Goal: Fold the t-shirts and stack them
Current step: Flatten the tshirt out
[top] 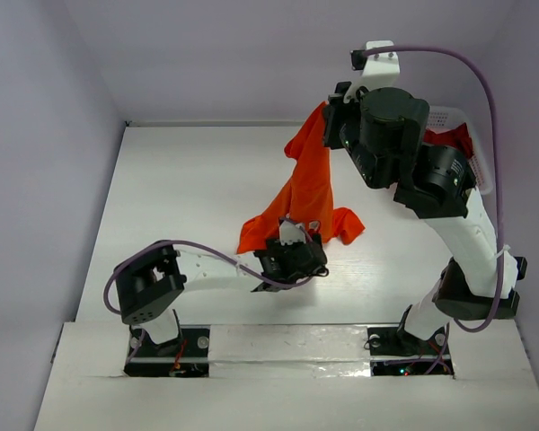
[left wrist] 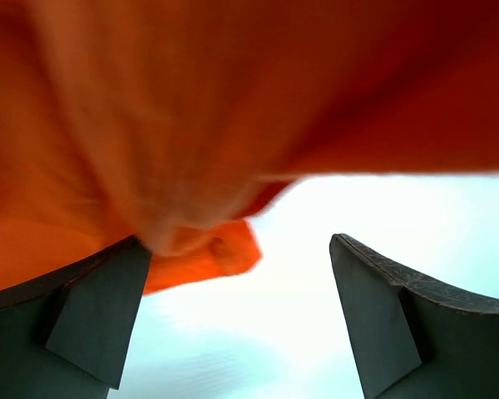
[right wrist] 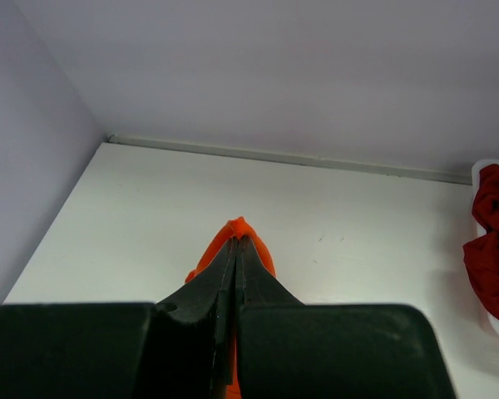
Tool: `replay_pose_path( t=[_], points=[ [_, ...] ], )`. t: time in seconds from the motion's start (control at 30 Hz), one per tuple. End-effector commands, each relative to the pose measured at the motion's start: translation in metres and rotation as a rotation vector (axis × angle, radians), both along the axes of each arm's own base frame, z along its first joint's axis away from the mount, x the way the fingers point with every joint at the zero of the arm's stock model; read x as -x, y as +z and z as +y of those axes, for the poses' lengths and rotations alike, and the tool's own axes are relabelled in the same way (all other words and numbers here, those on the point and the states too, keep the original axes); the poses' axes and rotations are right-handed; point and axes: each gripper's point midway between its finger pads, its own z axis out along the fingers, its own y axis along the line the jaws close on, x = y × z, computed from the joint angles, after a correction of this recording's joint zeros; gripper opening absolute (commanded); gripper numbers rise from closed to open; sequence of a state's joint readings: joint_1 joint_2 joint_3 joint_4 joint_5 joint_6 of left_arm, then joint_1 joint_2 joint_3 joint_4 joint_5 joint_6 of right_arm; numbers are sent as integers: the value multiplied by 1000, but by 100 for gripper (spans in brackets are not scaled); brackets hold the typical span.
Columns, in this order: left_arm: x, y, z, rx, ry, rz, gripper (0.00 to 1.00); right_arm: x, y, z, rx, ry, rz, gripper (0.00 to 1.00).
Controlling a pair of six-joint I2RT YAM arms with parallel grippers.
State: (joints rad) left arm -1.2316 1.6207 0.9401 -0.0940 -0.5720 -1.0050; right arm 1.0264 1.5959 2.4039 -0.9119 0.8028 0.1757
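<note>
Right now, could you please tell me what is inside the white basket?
Crumpled dark red t-shirts lie in the basket. The right arm covers most of it from above, so their number and anything beneath are hidden.

- A white table (top: 189, 180) is seen, matt, with faint grain
- It is closed in by a plain pale lilac back wall (top: 234, 54), left wall (top: 45, 135) and right wall (top: 532, 108)
- A grey seam (right wrist: 274, 155) is noted where table and back wall meet
- A raised white ledge (top: 287, 386) is set along the near edge
- Light is even; only weak shadows are cast
</note>
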Motion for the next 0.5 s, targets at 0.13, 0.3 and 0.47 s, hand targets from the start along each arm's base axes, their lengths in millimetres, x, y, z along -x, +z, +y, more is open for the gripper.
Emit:
replay_pose_path(
  t=[0.13, 0.3, 0.47],
  points=[
    [16, 22, -30, 27, -70, -7, 86, 5, 23, -13, -82, -7, -48, 0],
    [16, 16, -27, 7, -58, 1, 86, 4, 24, -17, -85, -16, -52, 0],
    [18, 11, -12, -36, -34, 17, 86, 4, 23, -18, -84, -18, -50, 0]
  ],
)
